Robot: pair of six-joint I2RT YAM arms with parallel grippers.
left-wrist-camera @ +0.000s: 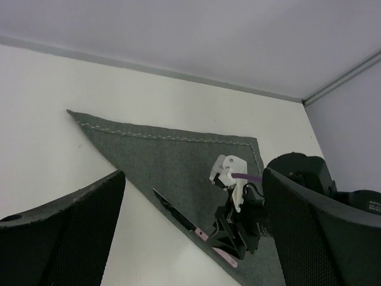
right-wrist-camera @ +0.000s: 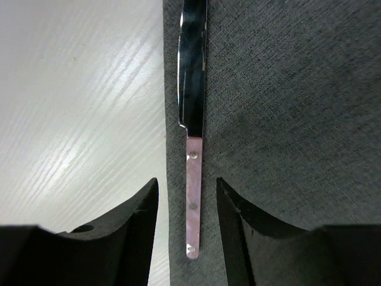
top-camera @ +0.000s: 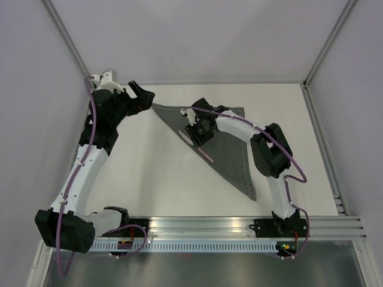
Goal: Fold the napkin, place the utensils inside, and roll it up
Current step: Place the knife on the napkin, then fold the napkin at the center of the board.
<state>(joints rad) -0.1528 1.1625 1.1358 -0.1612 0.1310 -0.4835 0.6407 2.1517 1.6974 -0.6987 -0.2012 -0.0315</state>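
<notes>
Right gripper (right-wrist-camera: 186,199) hangs low over the knife (right-wrist-camera: 193,119), with its two fingers apart, one on each side of the pink handle. Neither finger touches the handle, so it holds nothing. The left gripper (top-camera: 142,97) is up in the air near the far left tip of the napkin (top-camera: 230,143); it is wide open and has nothing in it. The napkin lies flat on the table (top-camera: 155,173), folded into a triangle with its long edge running from far left to near right. The knife lies on the cloth just inside that long edge and in line with it, blade pointing to the far left. It is the only thing to eat with that I can see. I think the fold is done and the step of putting the knife inside is just about done too. Rolling has not begun, since no part of the cloth is turned over the knife. The next move, I think, is for the right gripper to lift up and away without bumping the handle. Then the cloth at the long edge needs to be pinched and turned over the knife, and rolled toward the far right corner. Both grippers may be needed, one near each end of that edge. The knife sits very close to the edge, so it could slip out onto the table.
</notes>
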